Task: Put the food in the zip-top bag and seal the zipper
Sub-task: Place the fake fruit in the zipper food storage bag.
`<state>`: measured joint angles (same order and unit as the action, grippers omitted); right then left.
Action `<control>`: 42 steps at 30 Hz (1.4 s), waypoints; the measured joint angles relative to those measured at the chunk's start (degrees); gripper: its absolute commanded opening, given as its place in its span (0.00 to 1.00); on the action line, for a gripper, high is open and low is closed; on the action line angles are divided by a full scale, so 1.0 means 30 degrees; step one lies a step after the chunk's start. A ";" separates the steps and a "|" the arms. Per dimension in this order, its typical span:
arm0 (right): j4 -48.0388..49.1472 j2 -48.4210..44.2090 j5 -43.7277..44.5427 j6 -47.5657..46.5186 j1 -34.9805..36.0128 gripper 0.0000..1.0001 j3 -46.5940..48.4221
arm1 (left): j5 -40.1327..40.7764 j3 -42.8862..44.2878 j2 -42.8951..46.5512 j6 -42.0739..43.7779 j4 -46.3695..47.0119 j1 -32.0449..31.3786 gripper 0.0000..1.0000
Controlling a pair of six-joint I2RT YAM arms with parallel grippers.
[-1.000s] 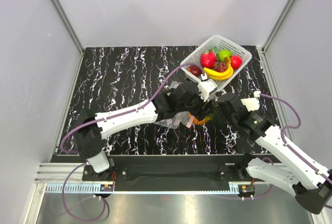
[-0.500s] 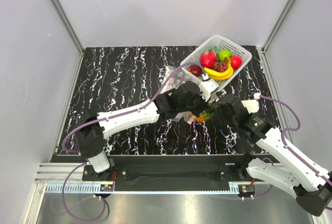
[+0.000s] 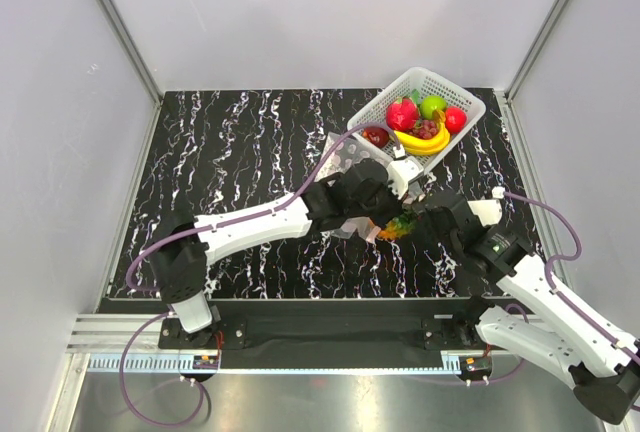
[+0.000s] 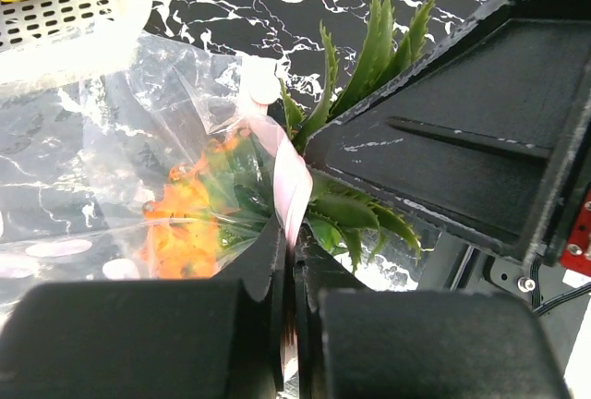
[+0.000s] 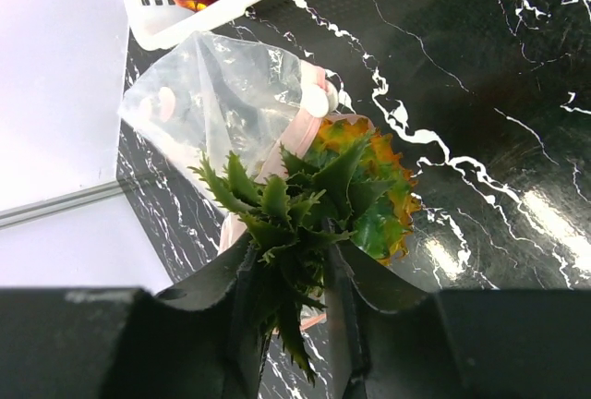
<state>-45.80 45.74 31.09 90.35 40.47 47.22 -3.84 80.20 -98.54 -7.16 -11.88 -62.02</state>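
left gripper [image 4: 288, 265] pinches zipper [image 4: 292, 182]; right gripper [image 5: 292, 274] holds pineapple [image 5: 367, 191]

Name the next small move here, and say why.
Probably the right gripper should push the pineapple deeper into the zip-top bag. The left gripper is shut on the pink zipper at the mouth. The right grips the leafy top, and the leaves are outside the mouth.
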 measured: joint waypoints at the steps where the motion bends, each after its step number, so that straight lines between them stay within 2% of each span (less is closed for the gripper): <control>1: -0.0022 0.0007 0.0029 -0.0029 0.0000 0.35 0.0000 | -0.0022 0.0000 -0.0029 -0.0044 0.0000 0.0000 0.00; 3: -0.0080 0.0000 0.0109 -0.0051 0.0007 0.34 0.0000 | -0.0124 0.0000 -0.0051 -0.0153 -0.0007 0.0015 0.00; 4: -0.0160 0.0000 0.0124 -0.0044 0.0007 0.21 0.0000 | -0.0248 0.0000 -0.0066 -0.0240 -0.0022 0.0044 0.00; 6: -0.0372 0.0000 0.0131 -0.0058 0.0015 0.12 -0.0015 | -0.0554 0.0000 -0.0095 -0.0364 -0.0102 0.0138 0.00; 7: -0.0444 -0.0029 0.0138 0.0058 0.0015 0.00 -0.0095 | -0.0736 -0.0007 -0.0109 -0.0437 -0.0175 0.0189 0.00; 11: -0.0109 -0.0583 -0.0029 0.0714 0.0051 0.00 -0.1231 | -0.1348 -0.0117 -0.0321 -0.0568 -0.0495 0.0284 0.00; 12: 0.0058 -0.0787 -0.0138 0.0889 0.0066 0.00 -0.1705 | -0.1501 -0.0233 -0.0372 -0.0576 -0.0517 0.0284 0.04; 13: 0.0335 -0.0984 -0.0270 0.1027 0.0073 0.00 -0.2208 | -0.1647 -0.0408 -0.0444 -0.0568 -0.0546 0.0277 0.17; 16: 0.0714 -0.1209 -0.0612 0.1406 0.0102 0.00 -0.3257 | -0.2018 -0.0947 -0.0605 -0.0517 -0.0692 0.0262 0.25; 17: 0.0736 -0.1158 -0.0707 0.1479 0.0102 0.00 -0.3351 | -0.2113 -0.1188 -0.0605 -0.0495 -0.0670 0.0262 0.33; 19: 0.0743 -0.1049 -0.0860 0.1515 0.0102 0.00 -0.3373 | -0.2266 -0.1566 -0.0605 -0.0364 -0.0459 0.0255 0.39; 20: 0.0743 -0.0984 -0.0911 0.1523 0.0102 0.00 -0.3373 | -0.2382 -0.1712 -0.0597 -0.0328 -0.0291 0.0240 0.46; 23: 0.0772 -0.0699 -0.1078 0.1617 0.0102 0.00 -0.3366 | -0.2681 -0.2149 -0.0408 -0.0131 0.0087 0.0182 0.54; 27: 0.0743 -0.0408 -0.1253 0.1705 0.0102 0.00 -0.3133 | -0.2754 -0.2412 -0.0197 0.0124 0.0306 0.0095 0.58; 36: 0.0692 -0.0029 -0.1865 0.2229 0.0073 0.00 -0.2812 | -0.2543 -0.2412 -0.0138 0.0903 0.0306 -0.0189 0.61; 42: 0.0707 -0.0007 -0.2747 0.2616 -0.0015 0.00 -0.2812 | -0.1494 -0.2412 -0.0138 0.1392 0.0277 -0.0678 0.61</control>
<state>-43.68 45.71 22.85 98.19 40.42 38.79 -8.32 72.97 -98.96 -2.98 -11.05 -64.05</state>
